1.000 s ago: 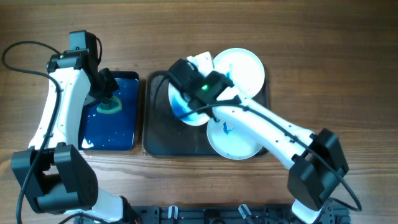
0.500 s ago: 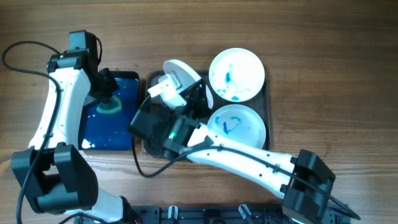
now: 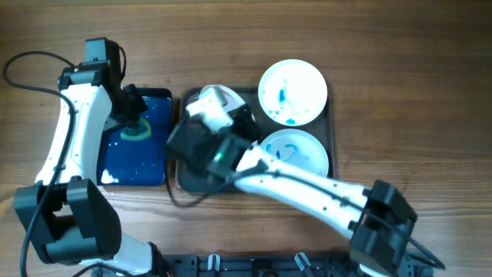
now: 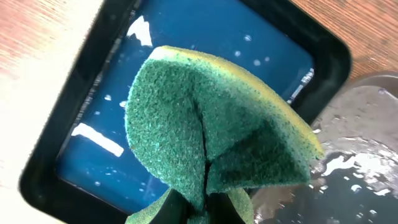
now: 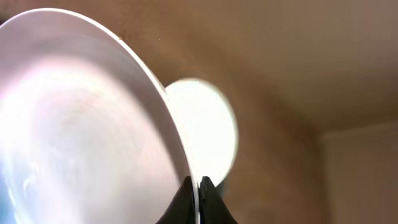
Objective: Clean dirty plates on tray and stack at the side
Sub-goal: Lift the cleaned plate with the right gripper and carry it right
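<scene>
My left gripper (image 3: 131,115) is shut on a green and yellow sponge (image 3: 138,131), folded between its fingers (image 4: 199,208), just above the blue water in a black basin (image 3: 150,158). The sponge fills the middle of the left wrist view (image 4: 211,124). My right gripper (image 3: 221,115) is shut on the rim of a white plate (image 3: 224,95) and holds it tilted on edge over the left part of the dark tray (image 3: 188,181). The right wrist view shows the fingers (image 5: 198,186) pinching that plate (image 5: 81,124). Two white plates with blue smears (image 3: 292,92) (image 3: 300,152) lie on the tray's right half.
The basin (image 4: 280,50) stands directly left of the tray on the wooden table (image 3: 400,69). My right arm reaches across the tray's front and partly covers the lower plate. A black rail runs along the table's front edge (image 3: 254,265).
My right gripper has lifted one plate off the tray's middle, tipped it on edge and carried it to the tray's left part. The left arm and sponge have not moved.
</scene>
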Action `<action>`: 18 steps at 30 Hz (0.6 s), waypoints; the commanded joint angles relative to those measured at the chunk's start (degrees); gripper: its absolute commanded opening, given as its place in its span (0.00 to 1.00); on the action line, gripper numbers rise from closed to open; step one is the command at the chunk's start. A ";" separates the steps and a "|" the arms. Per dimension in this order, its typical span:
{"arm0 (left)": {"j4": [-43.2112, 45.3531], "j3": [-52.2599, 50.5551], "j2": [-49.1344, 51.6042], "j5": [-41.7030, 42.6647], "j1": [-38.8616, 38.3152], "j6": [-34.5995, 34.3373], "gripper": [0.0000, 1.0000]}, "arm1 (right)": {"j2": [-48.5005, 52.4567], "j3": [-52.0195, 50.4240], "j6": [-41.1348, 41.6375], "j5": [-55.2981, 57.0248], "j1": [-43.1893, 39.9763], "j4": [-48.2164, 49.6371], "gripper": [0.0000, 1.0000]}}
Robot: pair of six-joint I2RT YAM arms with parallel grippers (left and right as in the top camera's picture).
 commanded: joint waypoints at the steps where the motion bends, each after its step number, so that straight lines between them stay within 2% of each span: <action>1: 0.17 0.63 -1.38 5.49 0.09 0.72 0.04 | -3.85 1.60 0.11 -27.61 -8.31 0.48 0.04; 4: 0.17 0.63 -1.38 8.61 -1.46 0.74 0.04 | -8.37 1.60 -1.14 -51.32 -20.33 1.60 0.04; 6: 0.15 0.61 -1.38 8.59 -3.30 0.72 0.04 | -11.13 1.60 -2.64 -60.30 -27.56 1.62 0.04; 7: 0.17 0.61 -1.38 8.59 -5.31 0.72 0.04 | -14.32 1.60 -2.93 -65.59 -35.43 0.35 0.04; 10: 0.90 0.63 -1.38 8.57 -9.35 0.70 0.04 | -18.51 1.60 -4.44 -68.43 -47.71 -3.06 0.04; 14: 3.04 0.61 -1.38 8.57 -13.20 0.70 0.04 | -19.54 1.40 -4.90 -64.94 -64.13 -11.37 0.04; 18: 3.93 0.63 -1.38 8.57 -14.12 0.70 0.04 | -19.17 -5.77 -4.11 -59.25 -75.54 -10.03 0.04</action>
